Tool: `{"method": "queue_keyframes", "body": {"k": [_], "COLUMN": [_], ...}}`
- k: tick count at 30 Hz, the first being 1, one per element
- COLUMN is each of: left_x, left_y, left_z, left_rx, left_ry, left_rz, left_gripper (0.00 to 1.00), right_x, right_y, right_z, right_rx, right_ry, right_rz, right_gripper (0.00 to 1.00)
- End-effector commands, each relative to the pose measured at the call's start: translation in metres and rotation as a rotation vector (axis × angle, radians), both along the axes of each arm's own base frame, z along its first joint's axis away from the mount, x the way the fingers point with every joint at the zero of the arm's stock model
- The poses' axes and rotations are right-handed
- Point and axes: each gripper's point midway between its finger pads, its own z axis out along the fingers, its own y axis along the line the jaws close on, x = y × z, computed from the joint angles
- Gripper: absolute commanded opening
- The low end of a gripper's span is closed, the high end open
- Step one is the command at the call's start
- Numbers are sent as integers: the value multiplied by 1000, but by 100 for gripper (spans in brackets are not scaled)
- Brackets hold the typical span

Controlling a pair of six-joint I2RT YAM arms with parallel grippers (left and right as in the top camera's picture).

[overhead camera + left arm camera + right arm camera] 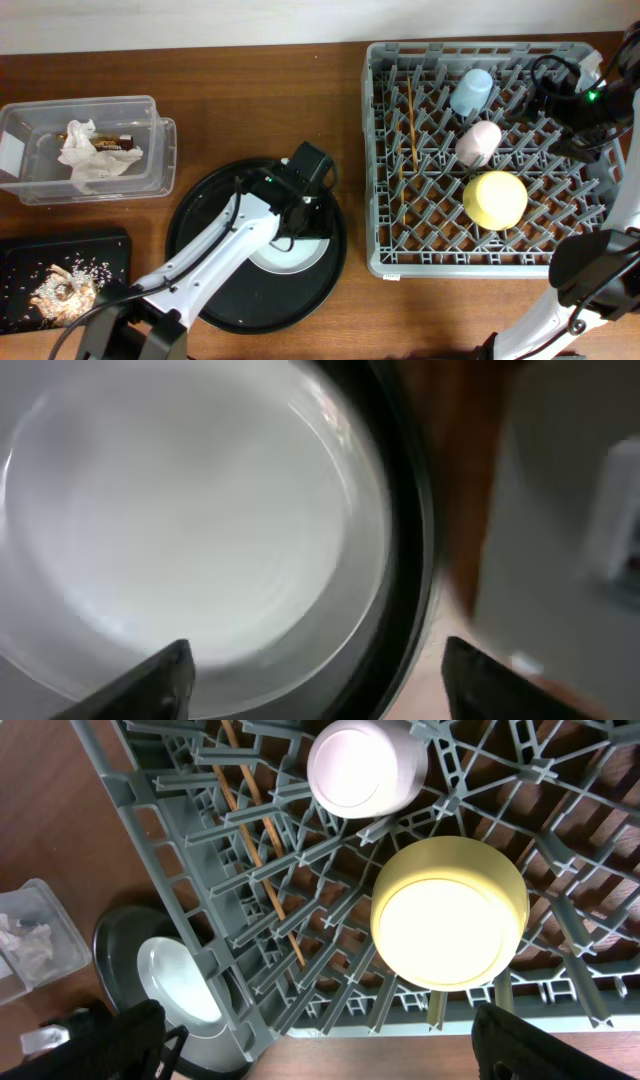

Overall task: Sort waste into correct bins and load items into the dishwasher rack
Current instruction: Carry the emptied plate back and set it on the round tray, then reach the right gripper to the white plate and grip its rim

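Observation:
The white-grey plate (290, 258) lies on the round black tray (200, 230). My left gripper (300, 212) is open just above the plate's far edge; its wrist view shows the plate (180, 510) between the open fingers (315, 685). The grey dishwasher rack (380, 150) holds the blue cup (472, 90), pink cup (479, 142), yellow bowl (495, 199) and chopsticks (408, 130). My right gripper (550, 88) hangs open and empty above the rack (320, 1050). The tissue (95, 160) with its brown wrapper (115, 143) lies in the clear tub (150, 170). The food scraps (62, 290) lie on the flat black tray (20, 255).
The right wrist view shows the pink cup (365, 765), yellow bowl (450, 915), chopsticks (265, 870) and the plate (175, 980) beyond the rack's wall. Brown wooden table lies between the trays and the rack. The left arm crosses the round tray.

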Motion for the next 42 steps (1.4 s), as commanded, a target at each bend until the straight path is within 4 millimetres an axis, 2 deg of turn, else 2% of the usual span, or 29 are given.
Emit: {"method": "queue_keyframes", "body": {"k": [1, 2, 4, 6, 7, 8, 10, 12, 13, 14, 15, 16, 18, 19, 21, 22, 24, 25, 27, 28, 29, 30, 32, 34, 37, 39, 42], "left_x": [15, 19, 25, 19, 9, -3, -34, -56, -63, -68, -69, -69, -69, -69, -69, -69, -69, -69, -69, -69, -69, -69, -69, -69, -69, -69, -69], "left_y": [25, 44, 97, 175, 213, 242, 286, 307, 315, 321, 323, 324, 324, 324, 324, 324, 324, 324, 324, 324, 324, 324, 324, 324, 324, 324, 324], "left_z": [33, 52, 96, 153, 173, 185, 197, 201, 203, 204, 204, 204, 204, 204, 204, 204, 204, 204, 204, 204, 204, 204, 204, 204, 204, 204, 204], "left_rx": [21, 39, 93, 122, 139, 149, 164, 177, 181, 184, 186, 186, 186, 186, 186, 186, 186, 186, 186, 186, 186, 186, 186, 186, 186, 186, 186], "left_ry": [-14, -20, -52, -130, -176, -205, -220, -210, -215, -220, -218, -218, -218, -218, -218, -218, -218, -218, -218, -218, -218, -218, -218, -218, -218, -218, -218], "left_rz": [85, 133, 270, 499, 621, 726, 910, 1014, 1059, 1088, 1101, 1102, 1102, 1102, 1102, 1102, 1102, 1102, 1102, 1102, 1102, 1102, 1102, 1102, 1102, 1102, 1102], "left_gripper": [81, 81, 81, 80, 86, 99, 99, 99, 99, 99, 99, 99, 99, 99, 99, 99, 99, 99, 99, 99, 99, 99, 99, 99, 99, 99, 99], "right_x": [1, 1, 1, 1, 1, 2, 9, 11, 12, 11, 10, 5, -7, -18, -32, -36, -43, -55, -64, -68, -70, -71, -71, -80, -98, -104, -110], "right_y": [2, 2, 2, 2, 2, 2, 3, 18, 36, 53, 73, 105, 155, 193, 247, 277, 324, 351, 404, 419, 433, 446, 459, 482, 502, 507, 510], "right_z": [6, 6, 6, 6, 6, 6, 9, 16, 23, 23, 20, 8, -4, -8, -11, -13, -13, -11, -2, -3, -8, -23, -52, -104, -165, -186, -199], "right_rx": [2, 3, 3, 3, 2, 0, 15, 109, 194, 206, 171, 101, 15, -39, -110, -166, -231, -222, -183, -163, -150, -169, -231, -288, -324, -336, -341], "right_ry": [-18, -18, -18, -18, -19, -24, -56, -75, -81, -77, -74, -27, 18, 26, -18, -67, -169, -213, -344, -357, -355, -333, -300, -239, -144, -115, -89], "right_rz": [0, 0, 0, 0, 0, 0, -6, -7, 14, 65, 156, 263, 429, 554, 725, 790, 901, 965, 1018, 1008, 990, 950, 938, 996, 1026, 1034, 1031], "right_gripper": [98, 98, 99, 98, 98, 98, 98, 98, 98, 97, 89, 84, 80, 80, 82, 99, 99, 99, 99, 97, 90, 86, 76, 73, 66, 54, 51]}}
